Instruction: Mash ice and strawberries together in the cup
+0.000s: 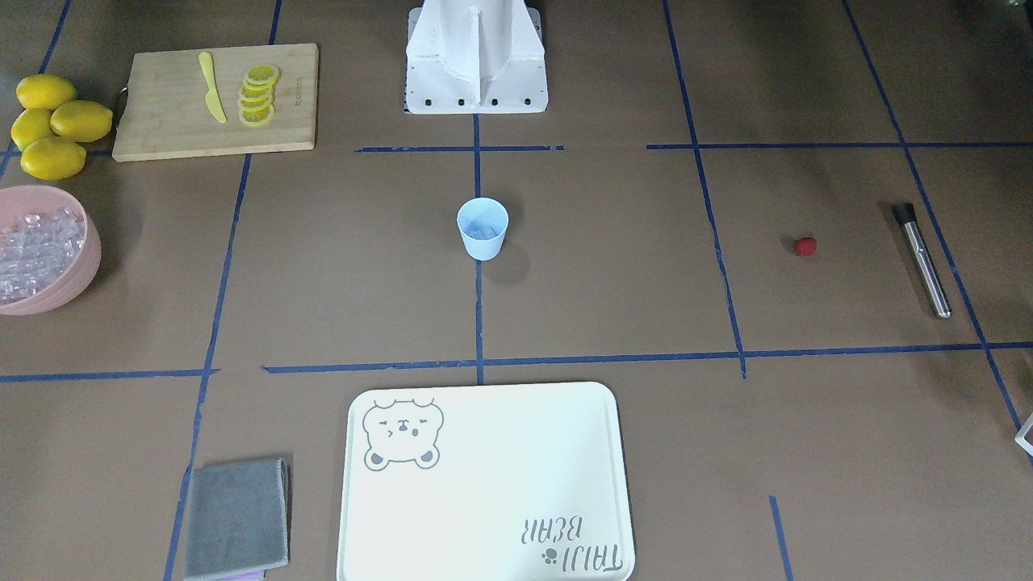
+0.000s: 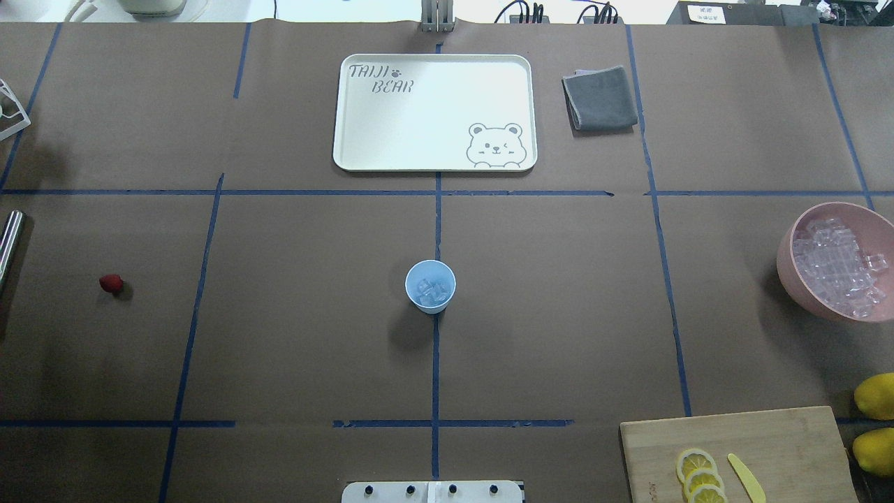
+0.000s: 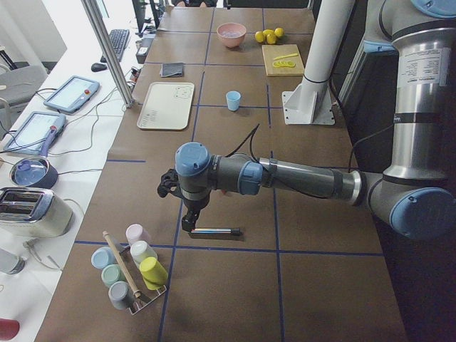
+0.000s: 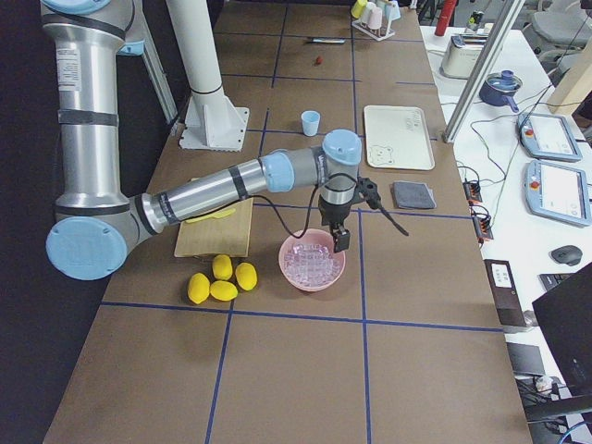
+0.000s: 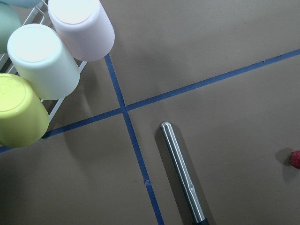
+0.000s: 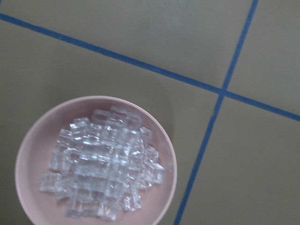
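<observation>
The pale blue cup (image 2: 430,286) stands upright at the table's middle with a few ice cubes (image 2: 431,292) inside; it also shows in the front view (image 1: 483,228). More ice fills the pink bowl (image 2: 831,262). The red strawberry (image 1: 805,246) lies alone on the table, next to a steel muddler (image 1: 922,258). In the exterior left view my left gripper (image 3: 187,221) hangs high above the table near the muddler (image 3: 214,231). In the exterior right view my right gripper (image 4: 340,240) hangs over the bowl (image 4: 313,262). Both are open. No fingers show in the wrist views.
A cream tray (image 2: 434,112) and a grey cloth (image 2: 601,98) lie at the far side. A cutting board (image 1: 216,101) holds lemon slices and a yellow knife, with lemons (image 1: 52,121) beside it. A rack of upturned cups (image 5: 42,70) stands by the muddler.
</observation>
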Motion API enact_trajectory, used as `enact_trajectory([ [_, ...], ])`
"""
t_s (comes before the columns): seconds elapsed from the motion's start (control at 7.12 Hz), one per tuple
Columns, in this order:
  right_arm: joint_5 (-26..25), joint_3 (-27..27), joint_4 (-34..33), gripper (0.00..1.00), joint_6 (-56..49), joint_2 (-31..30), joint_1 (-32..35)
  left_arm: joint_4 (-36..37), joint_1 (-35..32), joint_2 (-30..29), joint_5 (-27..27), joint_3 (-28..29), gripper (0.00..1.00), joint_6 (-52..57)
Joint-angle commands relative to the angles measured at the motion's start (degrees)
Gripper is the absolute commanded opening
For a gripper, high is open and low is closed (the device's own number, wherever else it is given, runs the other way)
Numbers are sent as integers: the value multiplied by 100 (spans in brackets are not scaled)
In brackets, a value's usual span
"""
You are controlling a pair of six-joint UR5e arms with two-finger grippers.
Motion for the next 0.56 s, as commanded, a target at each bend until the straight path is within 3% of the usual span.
enact_trajectory([
  [0.0, 115, -125, 8, 99, -203, -594, 761, -1, -6, -111, 0, -7, 100, -5],
  [0.42, 273, -204, 17, 99, -194, -737, 763, -9, 21, -243, -52, -6, 100, -721],
])
